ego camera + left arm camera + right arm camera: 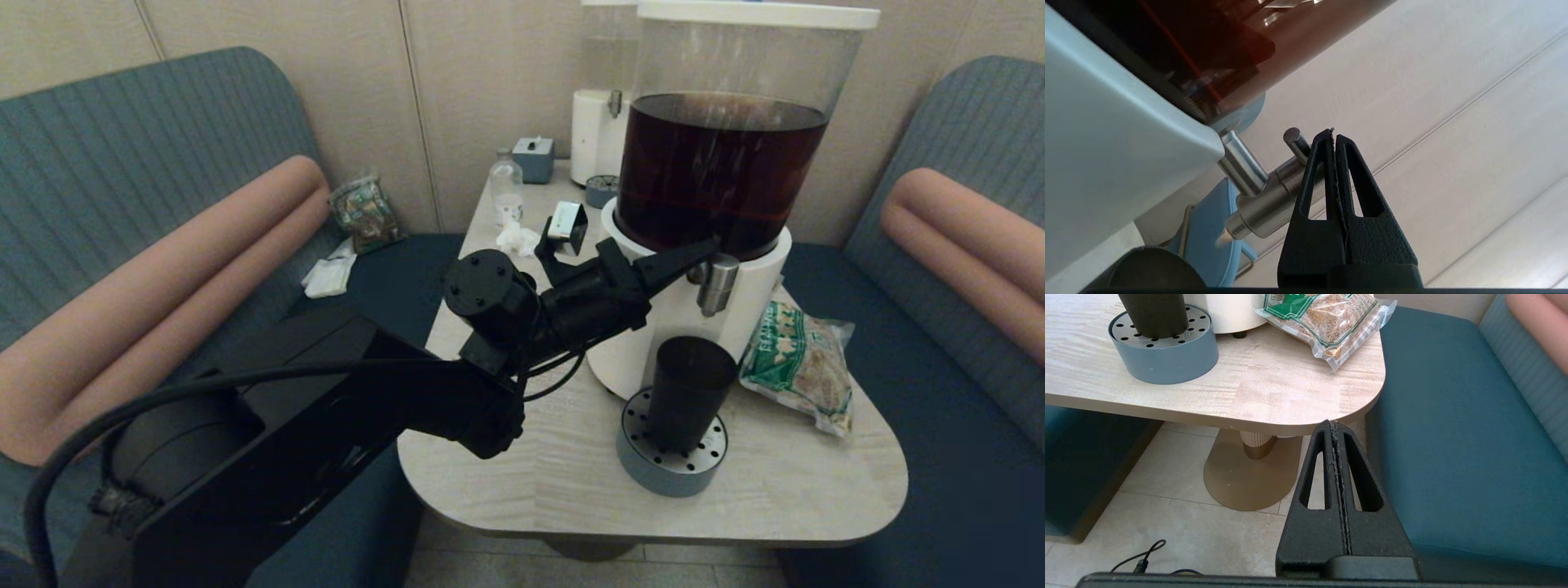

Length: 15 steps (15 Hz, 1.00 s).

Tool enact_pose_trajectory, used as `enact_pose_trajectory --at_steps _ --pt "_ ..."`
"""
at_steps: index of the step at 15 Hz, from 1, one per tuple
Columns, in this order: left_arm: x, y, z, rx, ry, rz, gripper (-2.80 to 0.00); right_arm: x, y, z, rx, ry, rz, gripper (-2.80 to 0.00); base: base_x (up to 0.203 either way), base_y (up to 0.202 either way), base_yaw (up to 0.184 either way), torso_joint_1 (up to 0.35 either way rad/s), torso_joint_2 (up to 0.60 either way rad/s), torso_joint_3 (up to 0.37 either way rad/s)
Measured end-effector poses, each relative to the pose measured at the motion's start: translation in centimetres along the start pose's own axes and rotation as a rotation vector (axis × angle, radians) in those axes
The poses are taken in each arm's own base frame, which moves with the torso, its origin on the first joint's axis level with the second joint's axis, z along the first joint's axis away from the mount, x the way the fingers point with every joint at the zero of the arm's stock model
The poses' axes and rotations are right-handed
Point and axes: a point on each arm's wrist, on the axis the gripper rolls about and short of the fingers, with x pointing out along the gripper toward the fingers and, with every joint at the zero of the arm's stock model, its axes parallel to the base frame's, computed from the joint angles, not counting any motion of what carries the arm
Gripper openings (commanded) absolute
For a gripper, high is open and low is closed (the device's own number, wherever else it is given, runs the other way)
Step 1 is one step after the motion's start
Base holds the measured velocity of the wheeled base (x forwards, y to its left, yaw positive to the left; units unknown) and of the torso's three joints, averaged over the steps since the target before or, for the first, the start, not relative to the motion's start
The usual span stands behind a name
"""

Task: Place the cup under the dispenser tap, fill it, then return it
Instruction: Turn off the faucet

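Note:
The dark smoky cup (688, 390) stands upright on the round grey perforated drip tray (671, 465), directly below the brushed-silver dispenser tap (717, 284) of the big dispenser (722, 163) with dark brown liquid. My left gripper (709, 246) is shut, its tips against the top of the tap beside the small lever pin (1295, 143). The tap (1261, 204) lies just beside the closed fingers (1331, 171) in the left wrist view. The cup (1153, 314) and tray (1163, 351) also show in the right wrist view. My right gripper (1334, 425) hangs shut and empty below the table's near right corner.
A green-printed bag of grains (800, 363) lies right of the dispenser. Behind are a small clear bottle (506, 189), crumpled tissue (518, 239), a grey box (535, 158) and a pale second dispenser (602, 106). Blue benches flank the table (531, 482).

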Motion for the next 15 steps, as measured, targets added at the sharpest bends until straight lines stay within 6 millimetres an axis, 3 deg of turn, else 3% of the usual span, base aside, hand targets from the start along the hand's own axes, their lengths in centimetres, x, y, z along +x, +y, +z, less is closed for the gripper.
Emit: enact_pose_trajectory --at_steps 15 --pt "2.0 0.6 -0.2 0.018 0.037 -0.062 -2.80 0.0 0.0 0.0 0.000 0.000 0.000 -2.80 0.000 0.000 0.000 0.000 0.00 0.000"
